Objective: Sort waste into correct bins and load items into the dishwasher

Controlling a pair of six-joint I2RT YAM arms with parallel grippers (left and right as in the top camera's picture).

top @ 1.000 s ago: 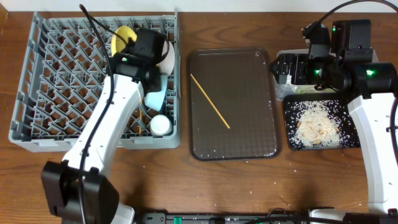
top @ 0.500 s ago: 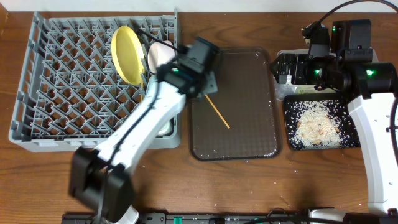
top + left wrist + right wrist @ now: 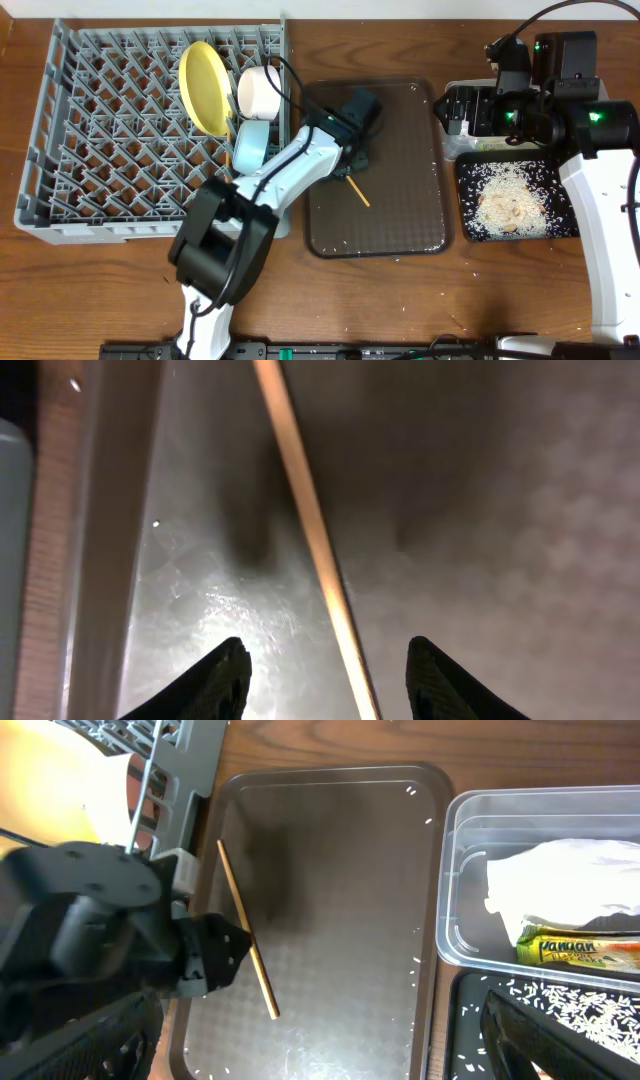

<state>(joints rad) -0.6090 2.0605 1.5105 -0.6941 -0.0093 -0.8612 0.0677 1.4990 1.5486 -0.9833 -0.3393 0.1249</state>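
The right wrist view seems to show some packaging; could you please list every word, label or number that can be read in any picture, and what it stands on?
"pandan", as far as it can be made out: green letters on the yellow wrapper in the clear tub, below the white napkin.
Smaller print under that word: too small to read.
Overhead and left wrist views: no readable text.

The left arm (image 3: 270,190) stretches diagonally from its base toward the centre, the left tool (image 3: 348,165) tipped down and held low, its fingers (image 3: 225,678) parted and gripping nothing. The right arm (image 3: 590,200) rises at the far side, the right tool (image 3: 452,110) pointing inward, spread wide and empty.
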